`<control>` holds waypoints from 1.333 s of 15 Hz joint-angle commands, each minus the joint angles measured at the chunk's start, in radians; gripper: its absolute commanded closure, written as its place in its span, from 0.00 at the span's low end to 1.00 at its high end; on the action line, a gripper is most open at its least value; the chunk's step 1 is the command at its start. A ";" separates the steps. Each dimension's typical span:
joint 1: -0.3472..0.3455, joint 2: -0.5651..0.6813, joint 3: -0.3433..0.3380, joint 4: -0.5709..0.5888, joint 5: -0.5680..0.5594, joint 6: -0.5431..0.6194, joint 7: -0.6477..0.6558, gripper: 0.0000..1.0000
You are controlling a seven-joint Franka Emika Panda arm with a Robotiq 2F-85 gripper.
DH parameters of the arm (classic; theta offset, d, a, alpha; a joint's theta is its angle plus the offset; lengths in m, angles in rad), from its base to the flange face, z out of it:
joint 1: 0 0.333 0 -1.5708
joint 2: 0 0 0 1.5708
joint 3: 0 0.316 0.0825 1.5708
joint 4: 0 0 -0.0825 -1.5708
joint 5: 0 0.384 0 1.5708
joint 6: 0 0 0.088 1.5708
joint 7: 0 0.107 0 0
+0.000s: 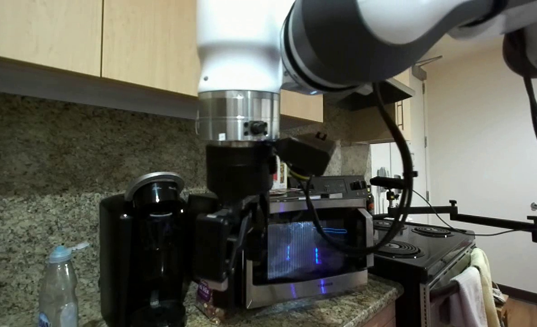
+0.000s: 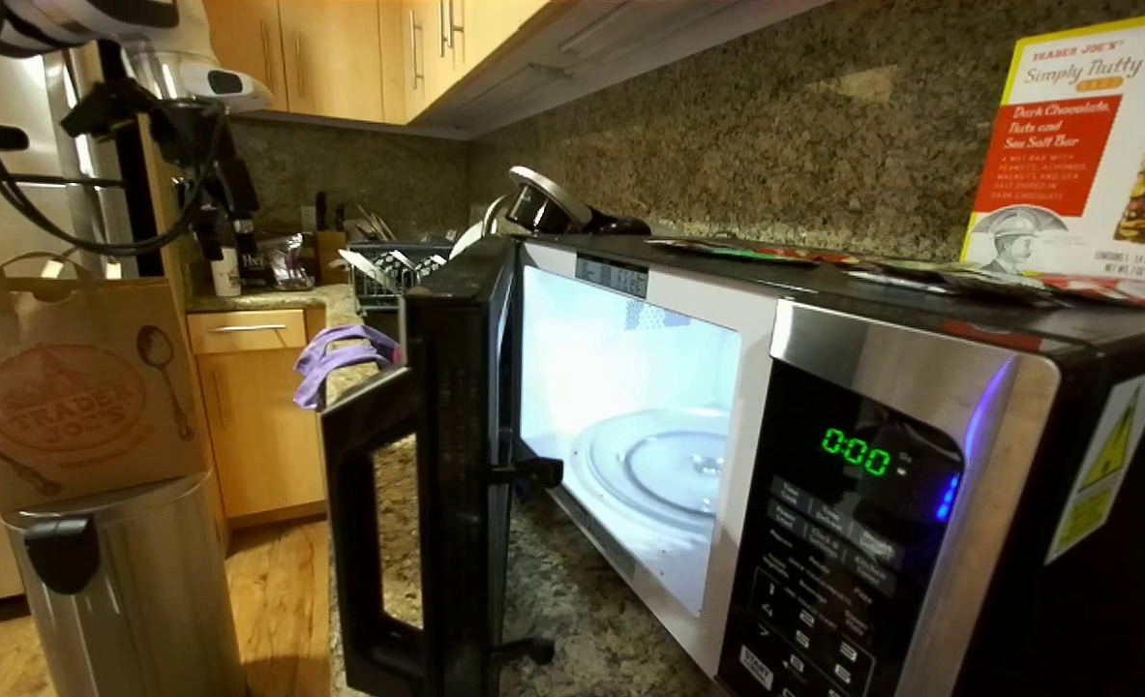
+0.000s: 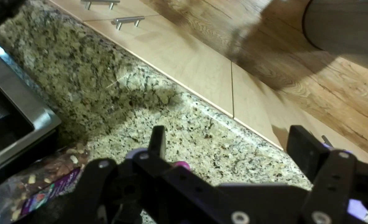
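Note:
My gripper [image 1: 216, 272] points down over the granite counter, between the black coffee maker [image 1: 146, 254] and the microwave [image 1: 316, 247] in an exterior view. It also shows in an exterior view [image 2: 224, 208] at the far upper left. In the wrist view the two fingers [image 3: 230, 144] stand wide apart with only counter between them. A snack bag with a purple label [image 3: 51, 191] lies left of the gripper, beside the microwave door's corner [image 3: 37, 115]. A small pink thing [image 3: 182, 165] peeks out behind the left finger. The microwave door [image 2: 456, 436] stands open; the lit inside holds a glass turntable [image 2: 659, 460].
A clear bottle [image 1: 59, 293] stands near the coffee maker. A stove [image 1: 431, 240] with hanging towels [image 1: 472, 290] is beyond the microwave. A snack-bar box [image 2: 1080, 145] stands on top of the microwave. A purple cloth [image 2: 340, 358] hangs over the counter edge. A paper bag [image 2: 78, 387] sits on a trash can [image 2: 136, 581].

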 commanded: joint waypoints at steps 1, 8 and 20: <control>0.062 0.120 -0.030 0.138 -0.069 -0.070 0.004 0.00; 0.087 0.118 -0.062 0.122 -0.042 -0.037 -0.002 0.00; 0.070 0.461 -0.164 0.540 -0.043 0.065 -0.581 0.00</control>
